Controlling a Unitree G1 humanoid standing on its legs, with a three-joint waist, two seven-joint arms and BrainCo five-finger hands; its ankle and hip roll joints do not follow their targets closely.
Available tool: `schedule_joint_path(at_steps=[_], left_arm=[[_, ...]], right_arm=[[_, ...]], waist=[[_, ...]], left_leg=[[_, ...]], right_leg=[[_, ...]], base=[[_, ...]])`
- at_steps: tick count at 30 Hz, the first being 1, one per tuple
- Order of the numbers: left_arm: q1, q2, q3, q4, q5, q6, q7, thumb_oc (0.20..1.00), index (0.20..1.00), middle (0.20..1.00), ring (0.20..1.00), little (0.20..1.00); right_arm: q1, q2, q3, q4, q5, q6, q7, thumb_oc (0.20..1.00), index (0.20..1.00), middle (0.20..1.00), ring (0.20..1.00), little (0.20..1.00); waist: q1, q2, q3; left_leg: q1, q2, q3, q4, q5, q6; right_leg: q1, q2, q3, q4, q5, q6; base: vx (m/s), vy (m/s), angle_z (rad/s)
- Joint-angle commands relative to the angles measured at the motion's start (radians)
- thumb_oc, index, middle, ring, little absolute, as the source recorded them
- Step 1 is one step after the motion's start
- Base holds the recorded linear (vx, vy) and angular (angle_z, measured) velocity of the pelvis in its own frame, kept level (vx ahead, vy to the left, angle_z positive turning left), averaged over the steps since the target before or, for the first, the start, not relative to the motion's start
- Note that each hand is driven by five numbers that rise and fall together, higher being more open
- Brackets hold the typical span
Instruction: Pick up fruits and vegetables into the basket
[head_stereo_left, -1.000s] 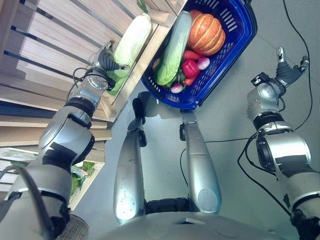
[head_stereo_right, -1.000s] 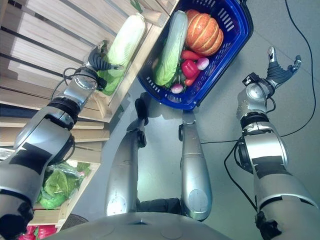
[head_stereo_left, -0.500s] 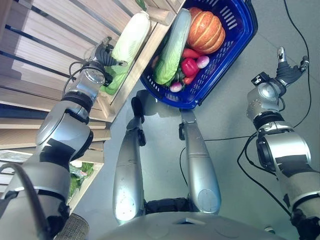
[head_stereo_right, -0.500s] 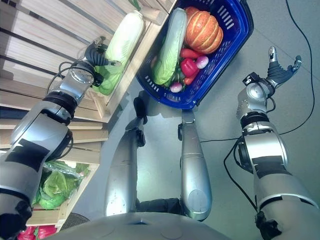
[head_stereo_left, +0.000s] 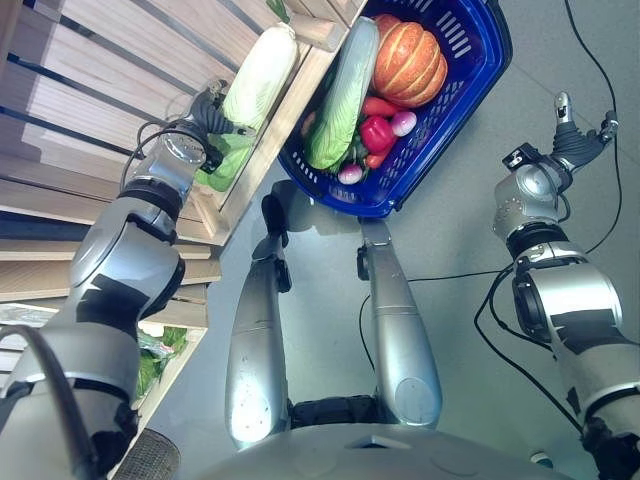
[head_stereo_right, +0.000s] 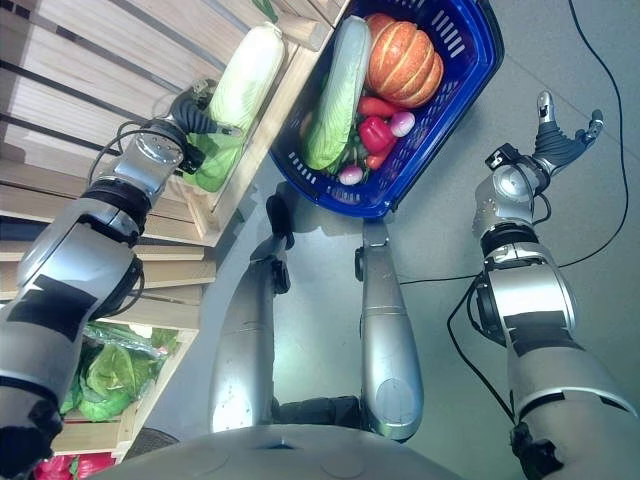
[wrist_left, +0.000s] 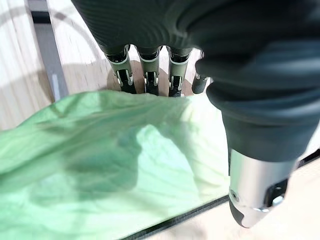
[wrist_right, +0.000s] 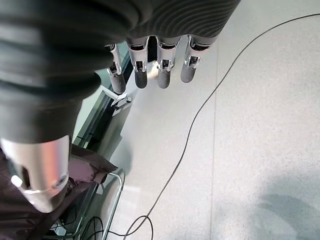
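Note:
A long pale napa cabbage (head_stereo_left: 258, 85) lies in a wooden shelf crate (head_stereo_left: 285, 130) at the upper left. My left hand (head_stereo_left: 205, 110) rests on its green leafy end (wrist_left: 110, 165); the fingers (wrist_left: 147, 70) run straight to the leaf's far edge and the thumb (wrist_left: 252, 190) lies apart above it. The blue basket (head_stereo_left: 420, 185) stands beside the shelf. It holds another napa cabbage (head_stereo_left: 345, 95), an orange pumpkin (head_stereo_left: 408, 62), red peppers (head_stereo_left: 377, 132) and a pink radish (head_stereo_left: 404, 122). My right hand (head_stereo_left: 575, 140) hangs open over the bare floor at the right, fingers (wrist_right: 162, 65) straight.
Slatted wooden shelves (head_stereo_left: 100, 90) fill the left side. A lower shelf holds bagged leafy greens (head_stereo_right: 115, 370). Grey floor lies to the right of the basket.
My left hand has slid a little further up along the cabbage's leafy end. The right hand has stayed where it was.

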Motion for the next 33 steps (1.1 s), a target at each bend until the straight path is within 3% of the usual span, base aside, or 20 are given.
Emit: schedule_joint_path(at_steps=[1, 5, 6, 8, 9, 10, 27, 33], left_arm=[[0.067, -0.069, -0.008, 0.055, 0.022, 0.014, -0.082, 1.0, 1.0, 1.0, 1.0, 1.0], [0.062, -0.076, -0.032, 0.047, 0.058, 0.035, -0.115, 1.0, 1.0, 1.0, 1.0, 1.0], [0.064, -0.076, -0.041, 0.041, 0.068, 0.046, -0.123, 0.94, 0.94, 0.94, 0.94, 0.94], [0.061, -0.076, -0.047, 0.041, 0.084, 0.054, -0.132, 0.689, 0.689, 0.689, 0.689, 0.689], [0.061, -0.077, -0.051, 0.041, 0.098, 0.057, -0.142, 0.404, 0.404, 0.404, 0.404, 0.404], [0.06, -0.078, -0.056, 0.042, 0.101, 0.059, -0.147, 0.2, 0.2, 0.2, 0.2, 0.2], [0.065, -0.088, -0.08, 0.028, 0.121, 0.088, -0.188, 0.2, 0.2, 0.2, 0.2, 0.2], [0.069, -0.088, -0.058, 0.028, 0.023, 0.066, -0.17, 0.2, 0.2, 0.2, 0.2, 0.2]], right_arm=[[0.032, -0.019, -0.005, -0.01, -0.006, -0.024, -0.015, 1.0, 1.0, 1.0, 1.0, 1.0], [0.031, -0.014, -0.002, -0.015, -0.005, -0.026, -0.023, 1.0, 1.0, 1.0, 1.0, 1.0], [0.031, -0.013, -0.003, -0.02, -0.008, -0.024, -0.026, 1.0, 1.0, 1.0, 1.0, 1.0], [0.027, -0.013, -0.004, -0.02, -0.009, -0.02, -0.027, 1.0, 1.0, 1.0, 1.0, 1.0], [0.027, -0.013, -0.005, -0.02, -0.007, -0.021, -0.028, 1.0, 1.0, 1.0, 1.0, 1.0], [0.026, -0.013, -0.005, -0.018, -0.007, -0.022, -0.027, 1.0, 1.0, 1.0, 1.0, 1.0], [0.019, -0.006, 0.0, -0.02, -0.004, -0.029, -0.033, 1.0, 1.0, 1.0, 1.0, 1.0], [0.018, -0.004, 0.007, -0.024, -0.013, -0.031, -0.033, 1.0, 1.0, 1.0, 1.0, 1.0]], waist=[[0.002, -0.004, -0.037], [0.001, -0.005, -0.037], [0.001, -0.004, -0.037], [0.001, -0.005, -0.037], [0.002, -0.005, -0.037], [0.002, -0.005, -0.037], [0.005, -0.006, -0.037], [0.008, -0.005, -0.037]], left_leg=[[0.012, -0.019, 0.001, -0.067, -0.022, -0.003], [0.01, -0.018, 0.001, -0.07, -0.021, -0.004], [0.01, -0.019, 0.001, -0.069, -0.021, -0.003], [0.012, -0.019, 0.0, -0.072, -0.02, -0.004], [0.012, -0.02, 0.0, -0.072, -0.02, -0.004], [0.012, -0.02, -0.001, -0.071, -0.019, -0.004], [0.014, -0.023, -0.004, -0.075, -0.016, -0.004], [0.015, -0.023, -0.006, -0.076, -0.014, -0.004]], right_leg=[[0.023, 0.048, -0.07, 0.08, -0.116, 0.01], [0.021, 0.046, -0.07, 0.076, -0.113, 0.011], [0.022, 0.046, -0.071, 0.076, -0.112, 0.012], [0.024, 0.045, -0.072, 0.072, -0.11, 0.013], [0.025, 0.044, -0.073, 0.07, -0.108, 0.013], [0.025, 0.044, -0.073, 0.07, -0.107, 0.013], [0.032, 0.038, -0.075, 0.055, -0.096, 0.016], [0.032, 0.037, -0.076, 0.055, -0.093, 0.016]], base=[[0.0, 0.0, 0.0], [0.0, 0.0, 0.0], [0.0, 0.0, 0.0], [0.0, 0.0, 0.0], [0.0, 0.0, 0.0], [0.0, 0.0, 0.0], [0.0, 0.0, 0.0], [0.0, 0.0, 0.0]])
